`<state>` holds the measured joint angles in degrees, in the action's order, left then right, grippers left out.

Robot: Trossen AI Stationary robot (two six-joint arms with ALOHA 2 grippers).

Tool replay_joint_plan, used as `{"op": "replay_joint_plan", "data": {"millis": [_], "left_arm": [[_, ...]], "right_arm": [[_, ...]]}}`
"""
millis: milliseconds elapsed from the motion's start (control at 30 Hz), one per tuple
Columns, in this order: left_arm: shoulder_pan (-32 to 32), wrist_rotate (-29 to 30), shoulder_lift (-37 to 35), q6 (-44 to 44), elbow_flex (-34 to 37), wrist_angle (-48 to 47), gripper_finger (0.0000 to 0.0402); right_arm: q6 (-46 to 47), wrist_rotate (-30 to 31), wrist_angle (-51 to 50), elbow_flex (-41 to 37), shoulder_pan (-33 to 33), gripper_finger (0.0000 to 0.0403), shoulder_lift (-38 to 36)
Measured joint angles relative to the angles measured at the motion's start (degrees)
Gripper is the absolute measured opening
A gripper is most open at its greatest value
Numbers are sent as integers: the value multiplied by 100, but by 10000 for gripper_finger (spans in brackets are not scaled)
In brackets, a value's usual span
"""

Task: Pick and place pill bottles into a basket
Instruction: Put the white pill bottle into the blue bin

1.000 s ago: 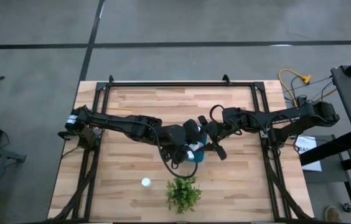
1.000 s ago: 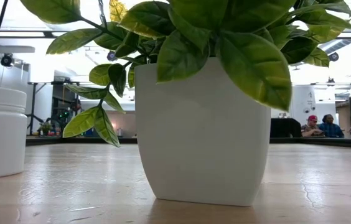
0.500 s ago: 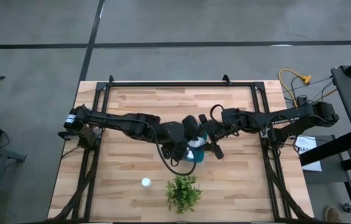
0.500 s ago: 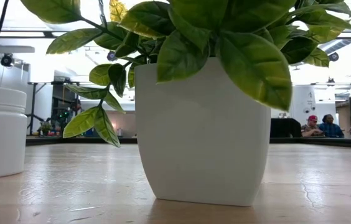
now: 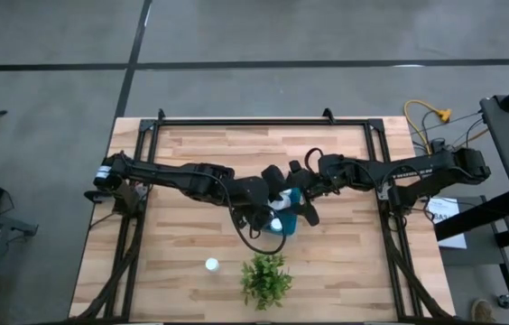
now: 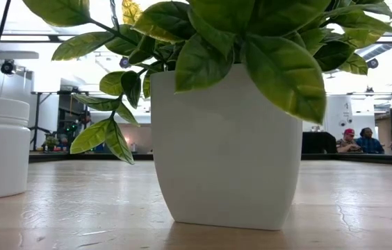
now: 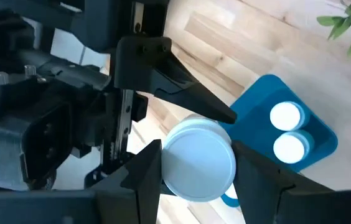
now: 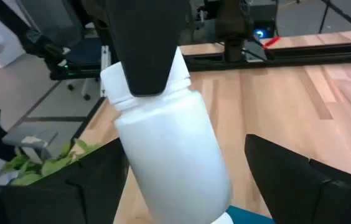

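A white pill bottle (image 8: 169, 143) hangs above the table's middle, over the teal basket (image 5: 283, 227), with my left gripper (image 7: 197, 149) shut on it. My right gripper (image 8: 185, 146) stands open, one finger on either side of the bottle's body. It comes in from the table's right (image 5: 298, 200). The basket (image 7: 259, 99) rests on the table and holds at least three pill bottles (image 7: 285, 116) standing upright. Another pill bottle (image 5: 211, 264) stands alone on the table near its front edge, also seen in the low view (image 6: 0, 146). My left gripper pinches the bottle at its cap end (image 8: 178, 71) between its two fingers (image 7: 144, 174), one on each side of the round cap (image 7: 198, 160). The fingers come slanting down from the table's left. The bottle is lifted clear and tilted, its body reaching toward my right gripper.
A leafy plant in a white pot (image 5: 266, 278) stands at the table's near edge, just in front of the basket, and fills the low view (image 6: 224, 139). Black frame rails (image 5: 236, 120) run along the table's far edge and sides. People sit far behind the table (image 6: 359, 141).
My right gripper has opened around the pill bottle and turned a little at the wrist, staying close to it. My left gripper has kept its hold on the bottle over the basket, almost still.
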<state>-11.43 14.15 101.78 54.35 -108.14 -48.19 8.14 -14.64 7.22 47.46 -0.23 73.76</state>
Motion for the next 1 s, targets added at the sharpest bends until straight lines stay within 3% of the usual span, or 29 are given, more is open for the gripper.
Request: {"op": "replay_joint_plan", "data": {"millis": [1000], "left_arm": [[405,-61,-78,-314,225,-338,147]], "right_arm": [[-194,-39,-313,11,2,292,-2]]}}
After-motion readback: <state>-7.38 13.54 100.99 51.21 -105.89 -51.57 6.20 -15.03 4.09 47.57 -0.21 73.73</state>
